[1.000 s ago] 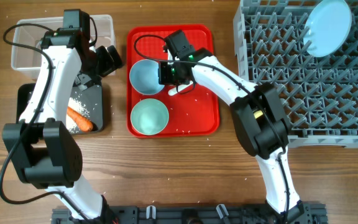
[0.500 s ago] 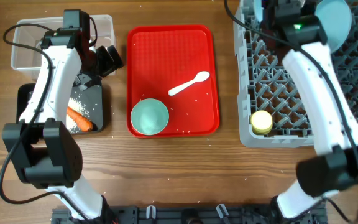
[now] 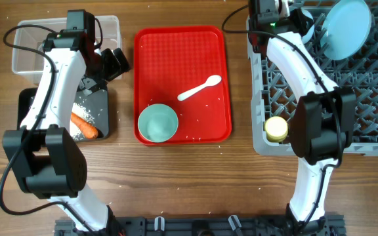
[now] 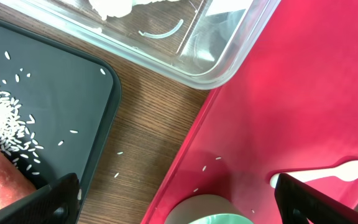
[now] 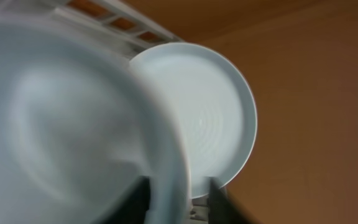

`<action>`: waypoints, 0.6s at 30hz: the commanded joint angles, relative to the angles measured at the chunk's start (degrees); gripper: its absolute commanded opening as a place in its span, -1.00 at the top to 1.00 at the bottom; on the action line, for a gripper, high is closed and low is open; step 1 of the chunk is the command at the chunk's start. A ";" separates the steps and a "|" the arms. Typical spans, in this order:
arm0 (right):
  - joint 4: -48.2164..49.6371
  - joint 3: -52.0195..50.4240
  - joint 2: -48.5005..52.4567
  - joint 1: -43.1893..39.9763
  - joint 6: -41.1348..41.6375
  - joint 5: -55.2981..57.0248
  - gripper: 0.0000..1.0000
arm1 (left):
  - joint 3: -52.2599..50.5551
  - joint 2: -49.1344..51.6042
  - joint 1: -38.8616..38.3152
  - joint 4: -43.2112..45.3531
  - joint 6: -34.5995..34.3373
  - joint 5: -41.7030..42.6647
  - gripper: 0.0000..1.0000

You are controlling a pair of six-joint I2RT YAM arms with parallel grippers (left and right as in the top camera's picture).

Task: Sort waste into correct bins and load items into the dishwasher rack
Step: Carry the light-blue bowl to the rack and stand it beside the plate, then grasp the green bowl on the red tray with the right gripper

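Transfer of a bowl to the rack. The right claw (image 5: 178,200) is letting go of the rim of the bowl (image 5: 73,124), which is blurred and fills most of the right wrist view, over the far left corner of the rack (image 3: 346,98). The plate (image 3: 346,26) stands on edge just beyond it, and the yellow cup (image 3: 275,128) sits at the near left corner. The left claw (image 4: 176,196) is spread wide and empty, hovering where the black tray (image 4: 67,87), the clear tub (image 4: 185,56) and the red tray (image 4: 278,124) meet. A second bowl (image 3: 157,122) and the spoon (image 3: 199,88) lie on the red tray. A carrot (image 3: 84,124) and rice (image 3: 81,110) lie in the black tray.

Risks, as judged: the bowl, just being released, may swing and strike the plate. It may also land on top of the pegs rather than between them, and tip over on release. Stray grains on the bench (image 3: 189,190) and the red tray remain unsorted.
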 commanded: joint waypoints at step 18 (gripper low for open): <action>-23.02 -5.46 -13.38 14.25 17.55 -86.42 -0.84 | -0.35 0.33 0.04 0.00 -0.74 -0.55 -1.00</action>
